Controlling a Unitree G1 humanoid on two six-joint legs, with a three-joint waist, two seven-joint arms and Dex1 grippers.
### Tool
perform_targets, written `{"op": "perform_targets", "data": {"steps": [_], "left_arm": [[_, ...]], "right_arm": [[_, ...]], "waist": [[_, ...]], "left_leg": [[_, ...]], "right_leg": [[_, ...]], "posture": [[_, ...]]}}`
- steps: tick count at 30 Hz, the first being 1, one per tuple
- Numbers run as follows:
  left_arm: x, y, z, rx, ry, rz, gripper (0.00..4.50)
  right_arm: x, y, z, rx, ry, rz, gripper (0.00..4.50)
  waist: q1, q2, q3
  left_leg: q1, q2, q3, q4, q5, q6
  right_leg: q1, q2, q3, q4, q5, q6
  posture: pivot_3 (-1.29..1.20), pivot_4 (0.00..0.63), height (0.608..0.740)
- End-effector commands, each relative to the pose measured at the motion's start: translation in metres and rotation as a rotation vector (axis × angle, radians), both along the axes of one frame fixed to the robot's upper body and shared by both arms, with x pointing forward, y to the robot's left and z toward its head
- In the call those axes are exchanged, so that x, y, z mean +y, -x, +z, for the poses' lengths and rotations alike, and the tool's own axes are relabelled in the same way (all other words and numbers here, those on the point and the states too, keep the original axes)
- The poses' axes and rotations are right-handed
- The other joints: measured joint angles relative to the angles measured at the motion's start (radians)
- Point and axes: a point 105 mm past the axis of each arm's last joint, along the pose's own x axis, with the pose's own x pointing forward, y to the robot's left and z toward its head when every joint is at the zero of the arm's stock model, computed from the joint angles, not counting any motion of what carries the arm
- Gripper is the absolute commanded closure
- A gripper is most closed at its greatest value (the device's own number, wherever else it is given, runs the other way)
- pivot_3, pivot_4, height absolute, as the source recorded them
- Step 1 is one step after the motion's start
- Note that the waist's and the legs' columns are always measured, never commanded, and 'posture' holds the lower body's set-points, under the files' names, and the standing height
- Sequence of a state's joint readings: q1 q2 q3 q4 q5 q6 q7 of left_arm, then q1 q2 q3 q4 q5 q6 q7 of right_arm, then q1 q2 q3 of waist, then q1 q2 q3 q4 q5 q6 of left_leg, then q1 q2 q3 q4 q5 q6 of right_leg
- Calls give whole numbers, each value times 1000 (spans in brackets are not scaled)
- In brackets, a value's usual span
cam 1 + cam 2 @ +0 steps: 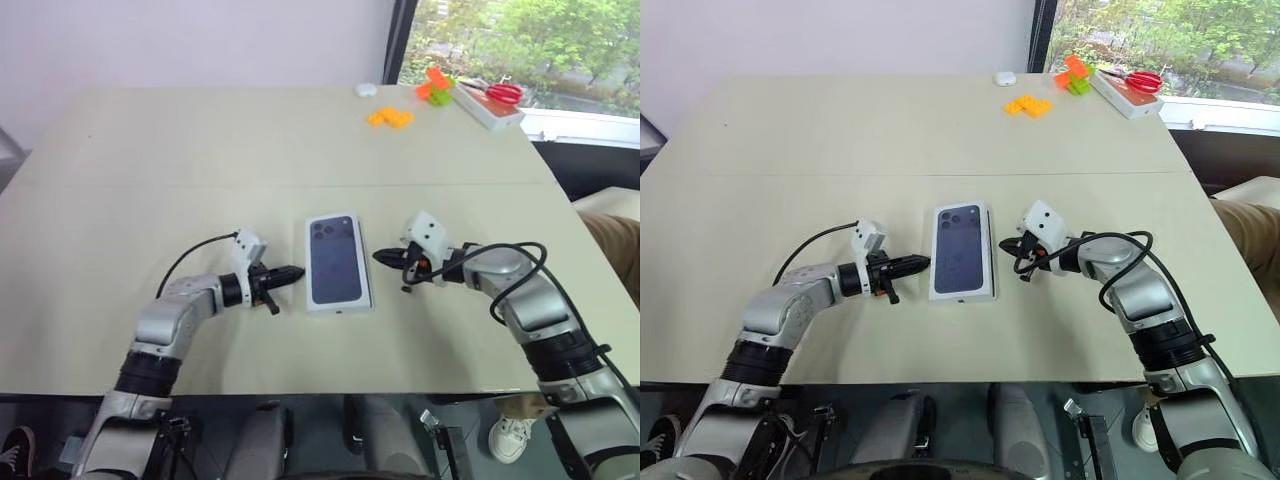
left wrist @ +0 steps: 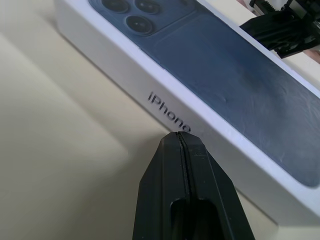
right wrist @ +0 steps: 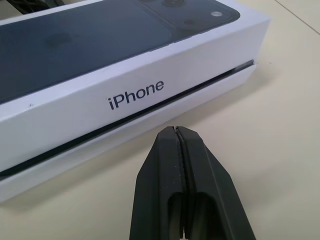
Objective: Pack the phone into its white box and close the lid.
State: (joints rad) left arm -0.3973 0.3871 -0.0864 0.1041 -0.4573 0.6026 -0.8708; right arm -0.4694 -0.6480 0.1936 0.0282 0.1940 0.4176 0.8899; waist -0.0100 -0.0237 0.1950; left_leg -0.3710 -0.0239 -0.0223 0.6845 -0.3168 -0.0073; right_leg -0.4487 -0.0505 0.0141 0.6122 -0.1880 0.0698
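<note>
The lid, its top printed with a dark blue phone back, sat over the white box near the front middle of the beige worktop. In the right wrist view the lid was not fully down: a dark gap ran along the side between its lower edge and the strip of box wall showing beneath it. The phone itself could not be seen.

The left claw lay just off the lid's left long side, its two black fingers pressed together with nothing between them, pointing at the side wall. In the left wrist view its tip sat right at the printed lettering on that wall; whether it touched could not be told. The right claw lay just off the opposite long side, likewise closed on nothing, its tip aimed at the lower part of that side, near the gap, with a little bare worktop between tip and box. The box thus lay between the two claws, and nothing stood between either claw and it.

Well away at the far right corner of the worktop lay some orange pieces, a small white object, an orange and green item, and a long white box with red-handled scissors on it. A seam crossed the worktop beyond the box.
</note>
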Motion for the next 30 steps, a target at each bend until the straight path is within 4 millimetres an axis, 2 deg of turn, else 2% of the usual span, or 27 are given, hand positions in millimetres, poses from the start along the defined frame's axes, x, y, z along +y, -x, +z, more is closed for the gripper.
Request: {"op": "perform_targets", "data": {"steps": [1,6,18,23,30], "left_arm": [[-11,-2,4,-14,14,-19,4500],[-17,0,11,-22,45,-33,4500],[-16,5,33,-53,86,-35,4500],[-17,7,37,-46,113,-37,4500],[-20,6,30,-38,94,-36,4500]], "right_arm": [[3,3,8,-53,13,30,4465],[3,2,8,-67,25,31,4465],[0,3,3,-61,49,39,4465],[-1,4,3,-64,57,40,4465],[-4,4,-1,-75,95,39,4465]], "waist": [[1,0,0],[1,0,0],[-1,0,0],[-1,0,0],[-1,0,0]], "left_leg": [[0,0,0,0,0,0],[0,0,0,0,0,0],[1,0,-1,0,0,0],[1,0,-1,0,0,0],[1,0,-1,0,0,0]], "right_leg": [[0,0,0,0,0,0],[1,0,0,0,0,0],[1,0,0,0,0,0],[1,0,0,0,0,0],[1,0,0,0,0,0]], "posture": [[0,150,740],[0,150,740],[0,150,740],[0,150,740],[0,150,740]]}}
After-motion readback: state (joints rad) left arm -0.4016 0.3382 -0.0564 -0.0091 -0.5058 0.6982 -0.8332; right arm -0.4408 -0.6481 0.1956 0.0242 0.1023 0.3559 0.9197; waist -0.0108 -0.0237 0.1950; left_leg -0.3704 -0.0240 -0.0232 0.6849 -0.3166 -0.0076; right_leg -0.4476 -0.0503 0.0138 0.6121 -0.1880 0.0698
